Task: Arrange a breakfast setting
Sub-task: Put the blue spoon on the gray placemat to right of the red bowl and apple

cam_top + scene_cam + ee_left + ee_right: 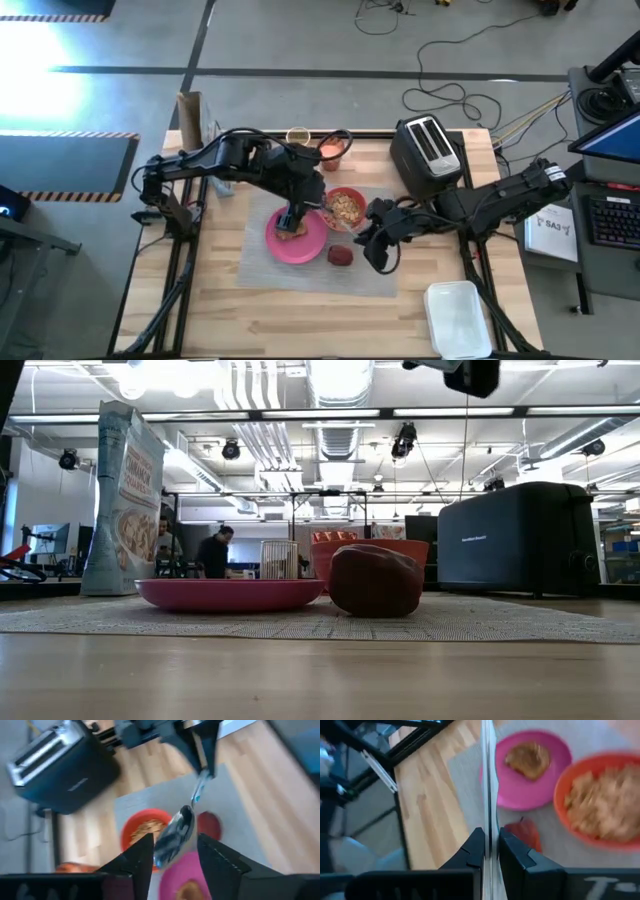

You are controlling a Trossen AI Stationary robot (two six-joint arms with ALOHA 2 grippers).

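Note:
On the grey placemat (260, 268) lie the pink plate (305, 248) with the toast (527, 759), the red bowl (346, 207) of cereal and the dark red patty (340, 256). The glass of orange drink (334, 147) stands behind the mat. The metal spoon (175, 837) hangs in the air above the bowl and plate. My right gripper (491, 837) is shut on its handle. My left gripper (175, 845) is open above the plate, a finger on each side of the spoon's bowl end. My right gripper pinches the spoon's handle (202, 776) between its two fingers, slanting down from the table's right side. The spoon runs on past the fingertips, seen edge-on in the right wrist view (489, 780). It is lifted clear, bowl end highest. My left gripper: I cannot tell whether a finger touches the spoon's bowl end (167, 845).
A black toaster (428, 150) stands at the back right. A glass of pale liquid (297, 135) is beside the orange drink. A cereal box (125, 500) stands at the far left corner. A white container (458, 318) lies at the near right.

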